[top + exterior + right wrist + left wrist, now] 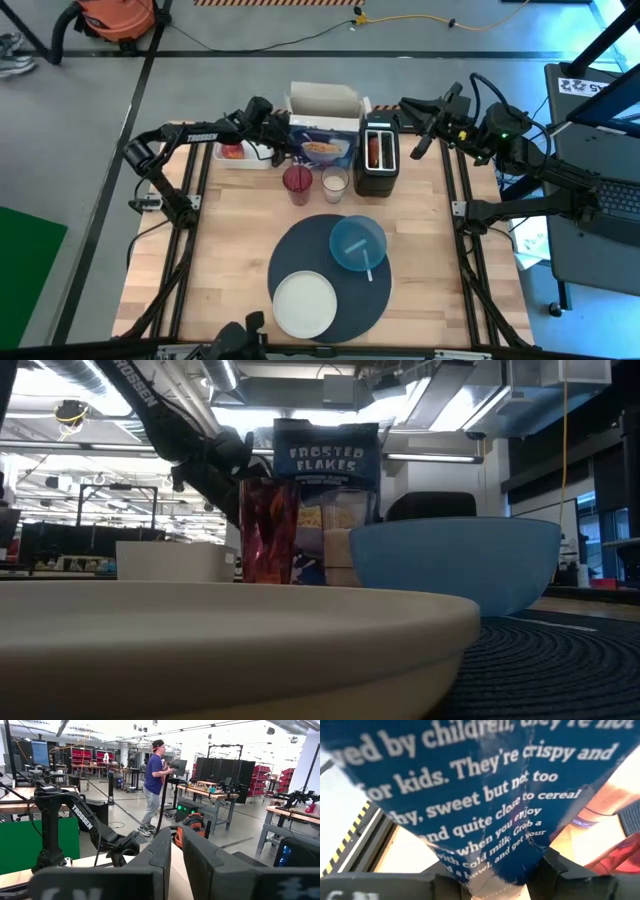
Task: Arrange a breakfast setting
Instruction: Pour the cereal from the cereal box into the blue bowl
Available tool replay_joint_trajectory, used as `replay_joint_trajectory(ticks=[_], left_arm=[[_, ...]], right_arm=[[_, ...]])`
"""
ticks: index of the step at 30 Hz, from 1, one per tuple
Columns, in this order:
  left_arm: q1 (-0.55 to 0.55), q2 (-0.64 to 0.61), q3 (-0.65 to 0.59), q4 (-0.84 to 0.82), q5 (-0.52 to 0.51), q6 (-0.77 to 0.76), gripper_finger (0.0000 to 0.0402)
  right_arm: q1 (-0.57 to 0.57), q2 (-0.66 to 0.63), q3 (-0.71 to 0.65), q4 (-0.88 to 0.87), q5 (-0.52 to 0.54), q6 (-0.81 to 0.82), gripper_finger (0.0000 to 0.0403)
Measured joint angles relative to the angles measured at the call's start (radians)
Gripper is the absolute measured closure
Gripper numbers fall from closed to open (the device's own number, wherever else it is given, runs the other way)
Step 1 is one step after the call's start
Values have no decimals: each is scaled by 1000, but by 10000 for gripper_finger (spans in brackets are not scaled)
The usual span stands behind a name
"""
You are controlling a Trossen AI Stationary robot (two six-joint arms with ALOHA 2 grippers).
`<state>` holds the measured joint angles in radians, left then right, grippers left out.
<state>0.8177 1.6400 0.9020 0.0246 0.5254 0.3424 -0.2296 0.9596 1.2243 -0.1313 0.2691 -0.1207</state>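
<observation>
At table's back edge, left gripper (278, 137) jaws pinching cereal box (324, 140) by its side, bowl (357, 243) waiting on placemat (300, 255); narrow grip may let box twist, spilling flakes.

Overhead, table-level and wrist views, sharing the cereal box (322, 148).

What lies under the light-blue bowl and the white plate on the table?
Both rest on the round dark placemat. The bowl sits at its far right, the plate overhangs its near left edge. The mat surface beneath them is covered.
</observation>
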Motion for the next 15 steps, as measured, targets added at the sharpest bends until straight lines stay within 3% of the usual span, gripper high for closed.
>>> replay_joint_trajectory(ticks=[15], left_arm=[[-1,-228,-1,-14,-32,1,279]], right_arm=[[0,0,0,3,11,-122,352]])
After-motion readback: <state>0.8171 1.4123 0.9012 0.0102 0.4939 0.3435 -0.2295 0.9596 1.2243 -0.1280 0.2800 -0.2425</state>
